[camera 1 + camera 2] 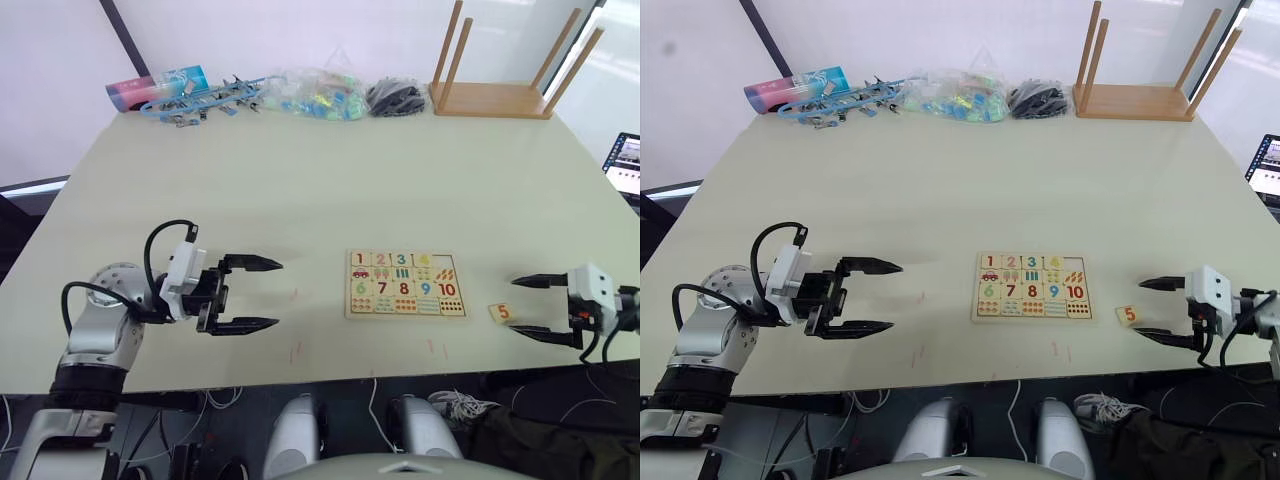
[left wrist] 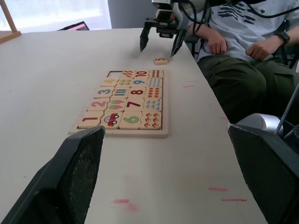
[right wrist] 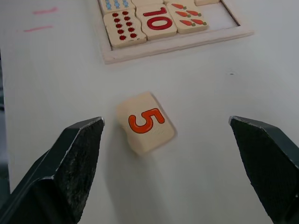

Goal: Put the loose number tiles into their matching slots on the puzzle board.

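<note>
Looking down from the head camera, the puzzle board lies flat near the front edge of the pale desk, its rows of coloured numbers mostly filled. One loose tile printed with an orange 5 rests on the desk just beside the board, on the robot's right. The right gripper hovers near that tile with its two black fingers spread apart, the tile lying close to their tips. The left gripper hangs well apart from the board on the robot's left, its fingers also spread wide and holding nothing. Along the far edge of the desk sit a blue clutter of small items, a clear bag of coloured pieces, a dark bundle and an upturned wooden stool.

From the left wrist, the board shows one bare slot at its far corner next to the 4, and beyond it the 5 tile lies between the open fingers of the right gripper. A seated person is beside the desk.

From the right wrist, the 5 tile sits digit up on the desk, untouched, between the parted fingers, with the board's corner just past it.
</note>
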Robot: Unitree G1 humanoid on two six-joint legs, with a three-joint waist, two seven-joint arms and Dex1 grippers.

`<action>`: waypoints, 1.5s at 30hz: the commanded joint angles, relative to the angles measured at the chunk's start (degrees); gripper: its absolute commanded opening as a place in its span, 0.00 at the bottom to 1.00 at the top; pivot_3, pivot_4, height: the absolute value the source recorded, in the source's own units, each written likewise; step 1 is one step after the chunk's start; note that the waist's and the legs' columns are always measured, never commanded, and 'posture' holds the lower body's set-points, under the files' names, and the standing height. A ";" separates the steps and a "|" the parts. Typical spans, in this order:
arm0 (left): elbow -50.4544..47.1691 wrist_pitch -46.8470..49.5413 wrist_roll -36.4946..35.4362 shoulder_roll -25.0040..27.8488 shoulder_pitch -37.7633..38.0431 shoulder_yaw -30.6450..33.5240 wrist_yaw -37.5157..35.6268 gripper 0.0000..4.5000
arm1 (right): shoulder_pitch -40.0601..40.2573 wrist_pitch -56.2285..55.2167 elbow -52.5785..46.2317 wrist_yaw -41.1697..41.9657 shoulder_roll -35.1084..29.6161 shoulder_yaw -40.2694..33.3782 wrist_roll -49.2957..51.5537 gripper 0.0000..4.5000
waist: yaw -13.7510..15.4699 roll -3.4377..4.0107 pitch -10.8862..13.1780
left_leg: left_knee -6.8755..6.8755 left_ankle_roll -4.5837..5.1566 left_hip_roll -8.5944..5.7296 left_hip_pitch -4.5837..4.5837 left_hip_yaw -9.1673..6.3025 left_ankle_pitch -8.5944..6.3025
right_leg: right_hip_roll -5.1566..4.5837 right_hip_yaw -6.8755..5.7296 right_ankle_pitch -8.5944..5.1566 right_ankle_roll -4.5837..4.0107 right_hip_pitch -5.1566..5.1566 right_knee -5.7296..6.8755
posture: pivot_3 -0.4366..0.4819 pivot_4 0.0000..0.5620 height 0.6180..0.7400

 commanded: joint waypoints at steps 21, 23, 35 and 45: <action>0.63 -2.32 -2.72 1.94 0.31 -0.31 -1.95 1.00 | -4.53 -4.78 6.25 2.33 -4.80 14.24 2.19 0.62 | 0.05 -0.05 -0.01 | 0.01 0.00 0.10 0.19 0.12 0.00 | -0.13 0.13 0.04 -0.06 0.05 0.01 | 0.48 0.27 0.99; 0.86 -2.36 -2.71 1.85 0.05 -0.53 -1.95 1.00 | -4.05 -3.84 5.76 2.33 -4.90 13.81 2.25 0.62 | 0.07 -0.05 -0.01 | 0.01 0.00 0.11 0.19 0.11 0.00 | -0.14 0.13 0.04 -0.06 0.05 0.01 | 0.48 0.27 0.99; 1.90 -2.79 -2.90 2.08 -0.86 -1.58 -1.95 1.00 | 1.57 2.12 -0.13 2.31 -4.87 9.12 3.32 0.62 | 0.57 -0.05 -0.01 | -0.04 0.01 0.08 0.17 0.11 -0.01 | -0.14 0.10 0.03 -0.06 0.04 -0.02 | 0.48 0.27 0.99; 2.87 -3.25 -3.12 2.26 -1.65 -2.50 -1.95 1.00 | 7.01 4.81 -5.63 -1.85 -2.45 4.56 4.85 0.62 | 0.65 -0.05 -0.01 | -0.05 0.01 0.05 0.17 0.09 -0.01 | -0.09 0.08 0.03 -0.06 0.04 -0.02 | 0.48 0.27 0.99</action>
